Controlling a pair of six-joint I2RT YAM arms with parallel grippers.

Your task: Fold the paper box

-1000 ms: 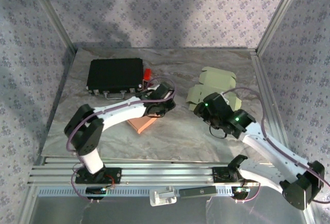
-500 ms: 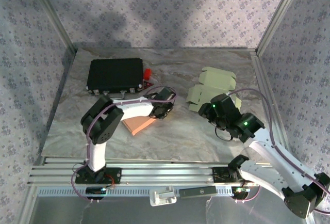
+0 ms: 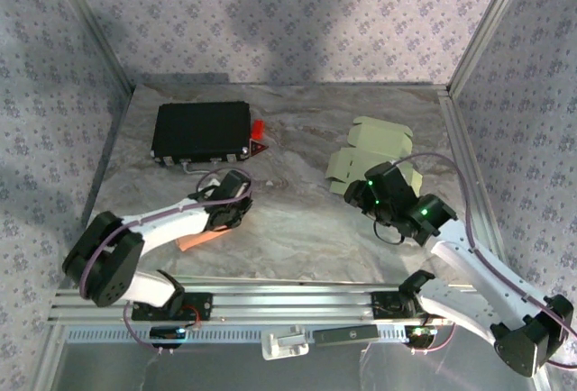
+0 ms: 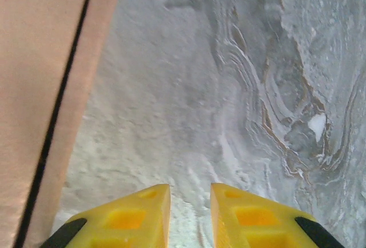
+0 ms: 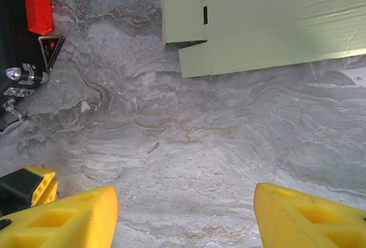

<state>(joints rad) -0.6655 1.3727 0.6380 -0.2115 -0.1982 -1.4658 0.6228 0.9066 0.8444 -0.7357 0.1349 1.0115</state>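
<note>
left gripper (image 4: 190,195) hangs low over the table (image 3: 297,224), a little left of its centre, yellow fingers (image 4: 140,214) drawn close with just a slim gap between them. nothing in that gap, only grey marbled surface. just beside it, on its left in the wrist view, lies a flat salmon card (image 4: 34,76) with a dark line running down it. the fingers are apart from the card, not touching it. from above, the card's corner peeks out from under the left forearm.

over to the right gripper (image 5: 184,201): claw spread wide, gripping nothing, bare table between the two yellow fingertips. it hovers right of centre, pointing toward the far edge.

and the paper box (image 3: 374,150)? pale green, lying as flat unfolded panels near the far-right corner of the table, just beyond the right gripper. in the right wrist view its near edge shows a notch and two short slits. the gripper is near it but not touching.

far-left corner holds a black case (image 3: 200,130), lid down, metal latches along its near side. a small red block (image 3: 258,127) sits touching its right end, with a small triangular piece just beside that.
</note>
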